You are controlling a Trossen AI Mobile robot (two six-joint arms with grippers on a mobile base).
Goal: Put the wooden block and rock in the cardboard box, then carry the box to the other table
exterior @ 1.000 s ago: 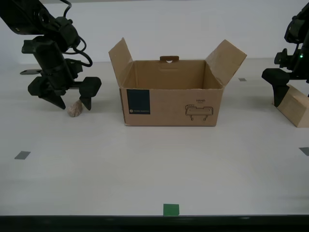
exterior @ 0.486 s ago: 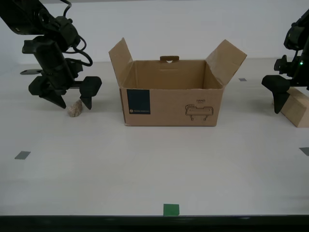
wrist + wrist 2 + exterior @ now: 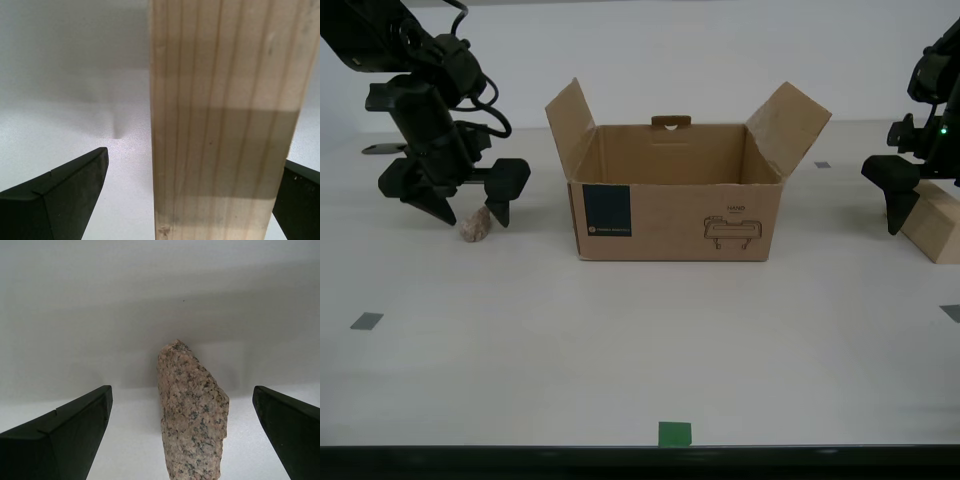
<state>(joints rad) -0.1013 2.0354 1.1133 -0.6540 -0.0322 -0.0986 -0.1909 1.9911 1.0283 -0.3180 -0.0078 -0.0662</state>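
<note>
Your second gripper [image 3: 470, 212] is spread, straddling the rock [image 3: 474, 227] w/o touching, on the exterior view's left. First gripper [image 3: 190, 200] is spread round the block [image 3: 938, 220], exterior view's right. Box [image 3: 675, 205] sits between, flaps up; navy label, print unreadable.

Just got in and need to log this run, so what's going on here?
Two arms are lining up on two things beside an open cardboard box. My second claw is open around the rock, at the exterior view's left. My first claw is open around the wooden block, at the exterior view's right. Both things sit on the table, not yet gripped, and nothing shows inside the box.
</note>
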